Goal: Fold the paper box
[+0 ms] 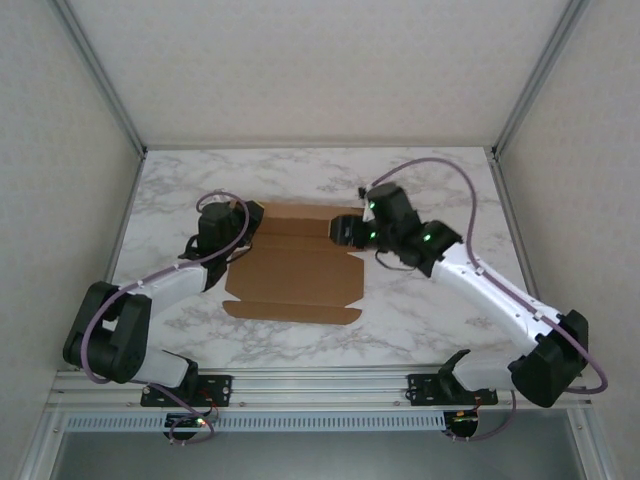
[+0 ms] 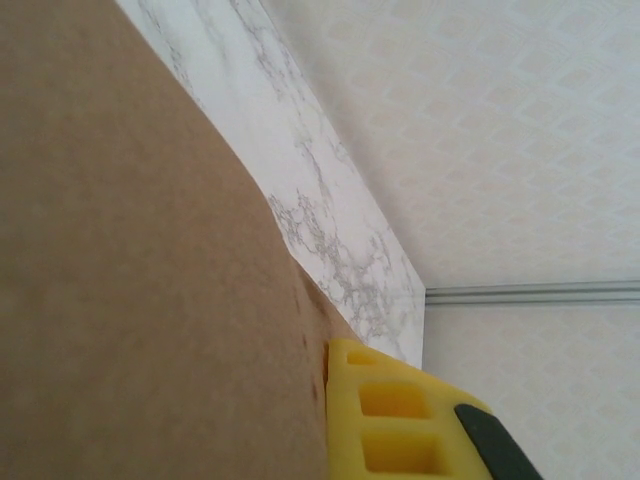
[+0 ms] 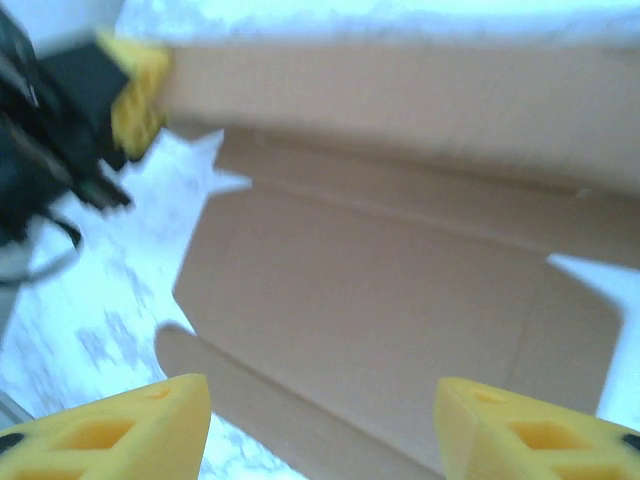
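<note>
Top external view: paper box (image 1: 295,275) lies mostly flat on the marble table (image 1: 430,300), between both grippers.
Left gripper (image 1: 222,235) is clamped tight on the far-left corner, card pinched against its yellow finger (image 2: 390,420). Right gripper (image 3: 320,405) hovers over the far-right edge, jaws wide and empty. It should probably take the far flap (image 3: 400,100) near its crease and lift evenly with the left, avoiding twist.

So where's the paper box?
In the top view the paper box lies centred on the table, its far-left corner pinched by the left end effector, the open right end effector at its far-right edge.
</note>
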